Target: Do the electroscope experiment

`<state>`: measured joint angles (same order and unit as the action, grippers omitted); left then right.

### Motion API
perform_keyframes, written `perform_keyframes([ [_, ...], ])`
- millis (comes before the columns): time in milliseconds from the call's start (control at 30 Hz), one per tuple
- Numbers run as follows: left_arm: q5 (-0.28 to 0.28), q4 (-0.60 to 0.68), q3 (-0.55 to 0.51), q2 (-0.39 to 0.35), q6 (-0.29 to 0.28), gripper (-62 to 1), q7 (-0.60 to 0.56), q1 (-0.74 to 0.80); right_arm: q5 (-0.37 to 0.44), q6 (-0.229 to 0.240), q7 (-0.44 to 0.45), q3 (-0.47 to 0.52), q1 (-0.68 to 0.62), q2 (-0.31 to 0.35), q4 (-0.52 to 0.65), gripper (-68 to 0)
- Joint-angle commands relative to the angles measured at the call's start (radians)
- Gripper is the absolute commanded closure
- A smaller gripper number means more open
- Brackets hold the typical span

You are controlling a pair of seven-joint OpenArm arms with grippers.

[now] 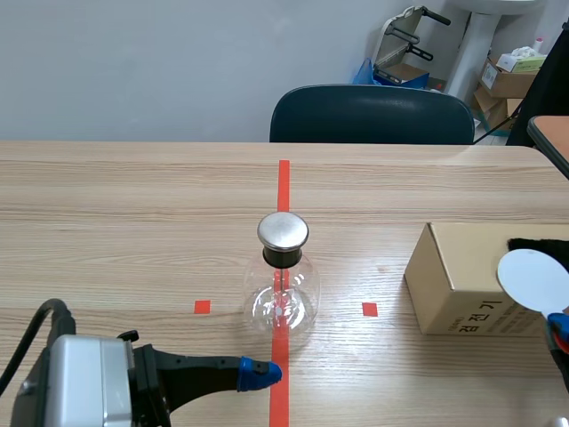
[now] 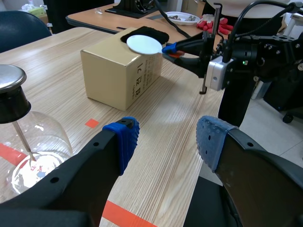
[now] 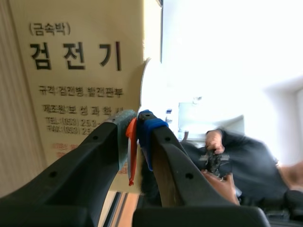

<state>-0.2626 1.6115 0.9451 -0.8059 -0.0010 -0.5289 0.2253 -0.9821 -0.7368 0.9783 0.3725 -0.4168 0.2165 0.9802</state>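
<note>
On the pale wooden table the glass electroscope stood at centre, probably fragile, my left gripper gaping empty beside it, while my right gripper pinched the seemingly light, stiff white disc by its orange handle at the cardboard box.

We see the metal-capped clear glass flask upright mid-table. The white round disc hangs over the cardboard box.

Cardboard box, printed face in right wrist view: small line "(금속박)", with large black "검전기" beneath. Next comes a smaller line beginning "규격", the rest not reliably legible. Lines marked TEL and FAX follow, numbers not recorded. Scene view, lower right of frame: box side shows "전기", turned sideways
</note>
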Motion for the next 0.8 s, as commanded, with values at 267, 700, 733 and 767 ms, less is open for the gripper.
perform_keyframes([
  [267,-0.041,0.004,-0.025,0.024,0.093,-30.2,0.032,-0.037,-0.001,-0.046,0.063,0.008,-0.002,0.013,0.011,-0.8],
  [700,-0.041,0.004,-0.025,0.024,0.104,-29.8,0.023,-0.037,-0.001,-0.046,0.051,0.007,-0.005,-0.001,0.011,-0.8],
  [733,-0.041,0.004,-0.025,0.024,0.104,-29.8,0.021,-0.037,0.01,-0.046,0.0,0.007,-0.007,-0.004,0.011,-0.8],
  [767,-0.041,0.004,-0.025,0.024,0.104,-29.8,0.021,-0.037,0.019,-0.046,-0.074,0.008,-0.013,-0.005,0.011,-0.8],
])
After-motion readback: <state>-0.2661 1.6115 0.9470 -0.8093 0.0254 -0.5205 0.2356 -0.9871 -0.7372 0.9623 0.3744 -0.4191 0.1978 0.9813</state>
